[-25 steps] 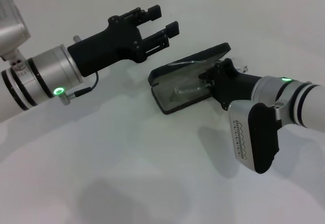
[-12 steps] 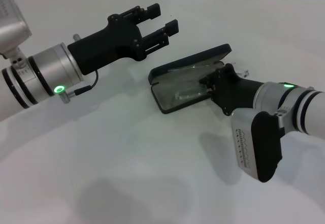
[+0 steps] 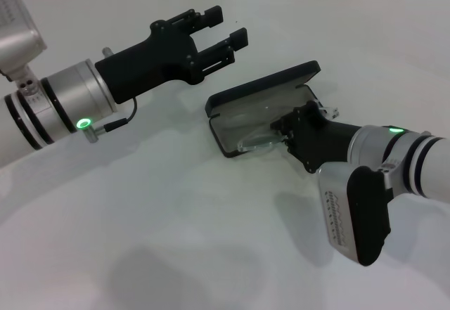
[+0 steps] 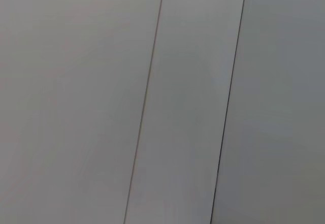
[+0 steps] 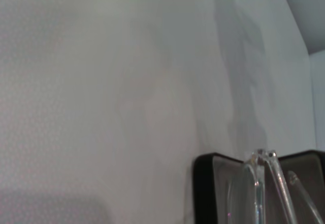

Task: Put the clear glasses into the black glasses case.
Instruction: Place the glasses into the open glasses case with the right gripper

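Note:
The black glasses case (image 3: pixel 261 86) lies open in the middle of the white table, lid raised at the back and grey-lined tray in front. The clear glasses (image 3: pixel 254 142) hang tilted over the tray's near edge. My right gripper (image 3: pixel 280 126) is shut on them, coming in from the right. The right wrist view shows the glasses (image 5: pixel 260 188) close up, above the case (image 5: pixel 204 181). My left gripper (image 3: pixel 226 26) hovers open and empty behind and to the left of the case, clear of it.
The white table (image 3: pixel 176 211) stretches to the front and left of the case. A tiled wall runs along the back edge. The left wrist view shows only grey panels with thin seams.
My right gripper has drawn back toward the near side. The glasses moved with it from inside the tray to over its near edge. The left arm has stayed put.

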Robot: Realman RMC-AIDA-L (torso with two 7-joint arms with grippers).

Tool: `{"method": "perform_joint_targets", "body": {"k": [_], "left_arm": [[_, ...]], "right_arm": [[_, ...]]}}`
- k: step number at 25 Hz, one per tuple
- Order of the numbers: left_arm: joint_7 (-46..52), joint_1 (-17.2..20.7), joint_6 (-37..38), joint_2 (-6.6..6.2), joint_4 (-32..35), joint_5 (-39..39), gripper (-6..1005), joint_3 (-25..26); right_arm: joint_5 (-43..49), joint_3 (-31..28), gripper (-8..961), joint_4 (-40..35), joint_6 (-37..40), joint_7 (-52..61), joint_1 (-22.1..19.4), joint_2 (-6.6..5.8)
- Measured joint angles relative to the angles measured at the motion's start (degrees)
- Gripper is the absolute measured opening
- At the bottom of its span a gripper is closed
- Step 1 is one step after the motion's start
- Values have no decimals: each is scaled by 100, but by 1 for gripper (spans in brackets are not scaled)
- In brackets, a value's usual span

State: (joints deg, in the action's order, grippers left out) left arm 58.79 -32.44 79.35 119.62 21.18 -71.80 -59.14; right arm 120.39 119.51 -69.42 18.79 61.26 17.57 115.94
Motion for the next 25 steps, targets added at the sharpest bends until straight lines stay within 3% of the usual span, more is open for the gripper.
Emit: {"method": "perform_joint_targets", "body": {"k": [14,25], "left_arm": [[0,-43,1,9,-24,0,674,-1],[0,-58,21,8,-2,0,675,-9]], "right_arm": [[-56,-102,165,355,-245,50,307,30],[-60,-75,170,438,-308,61,278,34]]}}
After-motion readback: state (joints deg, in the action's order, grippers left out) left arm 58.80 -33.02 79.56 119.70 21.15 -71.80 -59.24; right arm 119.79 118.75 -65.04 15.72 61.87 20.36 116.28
